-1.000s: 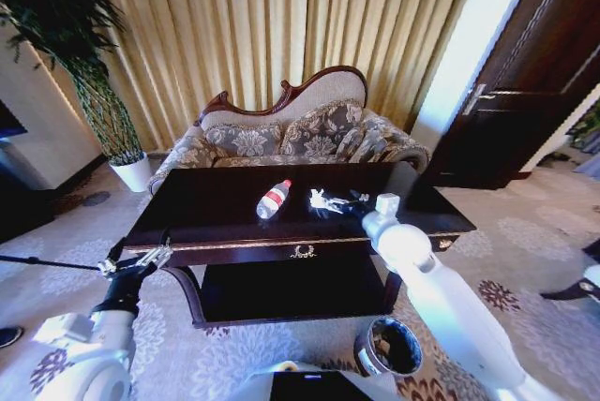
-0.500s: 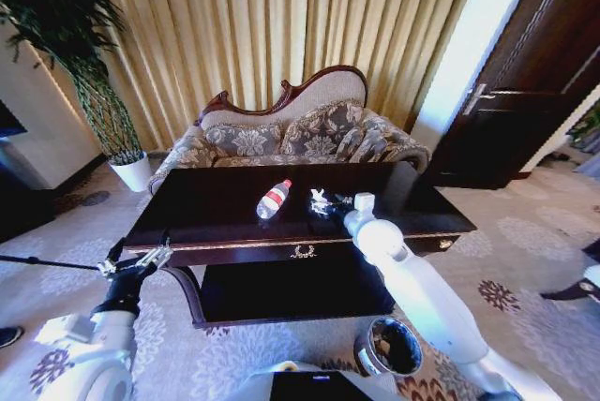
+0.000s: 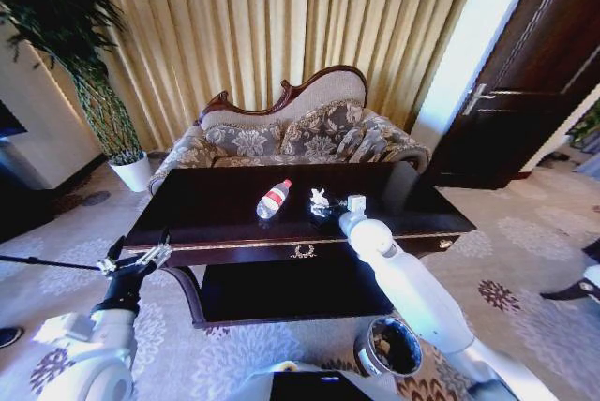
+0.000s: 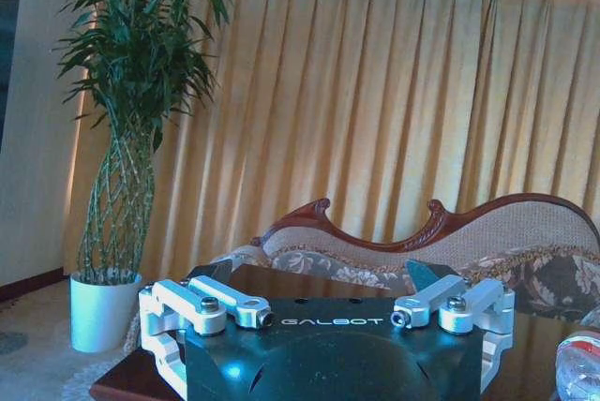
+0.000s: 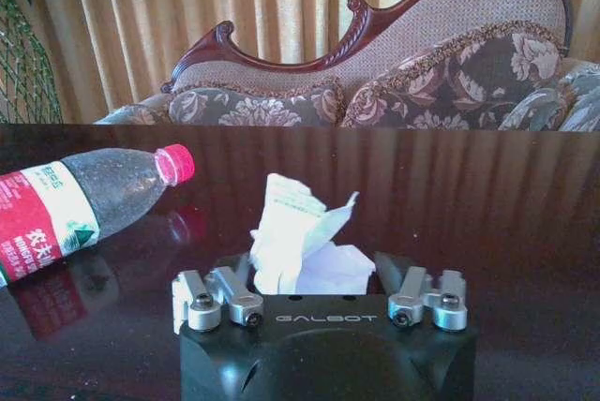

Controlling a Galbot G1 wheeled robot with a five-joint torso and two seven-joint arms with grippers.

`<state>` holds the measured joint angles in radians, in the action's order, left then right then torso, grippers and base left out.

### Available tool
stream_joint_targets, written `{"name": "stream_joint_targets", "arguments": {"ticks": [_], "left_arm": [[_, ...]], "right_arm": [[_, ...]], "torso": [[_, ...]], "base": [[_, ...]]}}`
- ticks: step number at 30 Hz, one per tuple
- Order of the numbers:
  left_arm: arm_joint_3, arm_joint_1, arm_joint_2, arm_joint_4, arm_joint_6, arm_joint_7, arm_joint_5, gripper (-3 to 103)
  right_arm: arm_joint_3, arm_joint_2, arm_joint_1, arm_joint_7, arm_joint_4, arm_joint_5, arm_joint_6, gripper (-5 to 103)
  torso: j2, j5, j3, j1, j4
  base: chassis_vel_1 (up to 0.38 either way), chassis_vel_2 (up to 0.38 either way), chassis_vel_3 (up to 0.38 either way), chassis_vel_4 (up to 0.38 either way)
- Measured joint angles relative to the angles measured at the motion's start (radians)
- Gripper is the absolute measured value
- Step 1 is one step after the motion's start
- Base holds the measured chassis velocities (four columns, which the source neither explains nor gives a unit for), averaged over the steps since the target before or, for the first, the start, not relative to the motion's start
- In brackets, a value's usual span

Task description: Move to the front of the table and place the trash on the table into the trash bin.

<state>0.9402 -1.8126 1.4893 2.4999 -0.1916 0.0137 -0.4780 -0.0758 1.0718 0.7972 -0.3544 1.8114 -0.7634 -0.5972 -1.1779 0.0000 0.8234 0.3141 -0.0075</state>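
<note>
On table [image 3: 187, 204], right gripper [image 5: 314, 274] fingers spread around paper wad [image 5: 295, 232], bottle [image 5: 70, 209] beside.

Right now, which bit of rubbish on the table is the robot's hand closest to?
The crumpled white paper wad: it sits right between the open fingers of the right gripper. The plastic bottle, red-labelled and lying on its side, rests apart to one side.

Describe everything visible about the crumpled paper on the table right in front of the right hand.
The crumpled paper is a white wad, creased and folded, with one torn-looking flap standing upward. It sits on the dark glossy table, which mirrors it faintly. The right hand is open around its base, one finger on each side; actual contact cannot be told. The plastic bottle lies on its side nearby, apart from it.
</note>
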Motion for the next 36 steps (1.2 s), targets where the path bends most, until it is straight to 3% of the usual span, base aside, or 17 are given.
{"name": "stream_joint_targets", "arguments": {"ticks": [7,13,16,19,25,29,36], "left_arm": [[-0.001,0.005,-0.004,0.000,0.000,0.000,-0.002,100],[-0.003,0.006,-0.004,0.000,0.001,0.000,-0.003,100],[-0.003,0.006,-0.004,0.000,0.001,0.000,-0.003,100],[-0.002,0.007,-0.004,0.000,0.001,-0.001,-0.004,100],[-0.001,0.008,-0.004,0.000,0.002,-0.001,-0.005,100],[-0.004,0.010,-0.003,0.000,0.004,-0.002,-0.005,100],[-0.004,0.011,-0.006,0.000,0.012,-0.002,-0.012,100]], "right_arm": [[-0.001,-0.002,0.004,0.001,-0.006,0.009,0.020,54],[-0.010,-0.007,0.011,0.002,-0.002,0.011,0.027,27],[-0.015,-0.009,0.012,0.002,0.000,0.011,0.030,22],[-0.024,-0.011,0.016,0.002,0.011,0.008,0.045,6],[-0.056,-0.017,0.033,0.008,0.055,0.000,0.134,1],[-0.142,-0.037,0.093,0.071,0.114,0.034,0.287,0],[-0.254,-0.081,0.239,0.103,0.221,0.053,0.345,0]], "torso": [[0.000,0.0000,0.000,0.000,0.0000],[0.000,0.0000,0.000,0.000,0.0000],[0.000,0.0000,0.000,0.000,0.0000],[0.000,0.0001,0.000,0.000,0.0000],[0.000,0.0001,0.000,0.000,0.0000],[0.000,0.0000,0.000,0.000,0.0002],[0.000,0.0000,0.000,0.000,-0.0001]], "base": [[0.000,0.000,0.000,0.000],[0.000,0.000,0.000,0.000],[0.000,0.000,0.000,0.000],[0.000,0.000,0.000,0.000],[0.000,0.000,0.000,0.000],[0.000,0.000,0.000,0.000],[0.000,0.000,0.000,0.000]]}}
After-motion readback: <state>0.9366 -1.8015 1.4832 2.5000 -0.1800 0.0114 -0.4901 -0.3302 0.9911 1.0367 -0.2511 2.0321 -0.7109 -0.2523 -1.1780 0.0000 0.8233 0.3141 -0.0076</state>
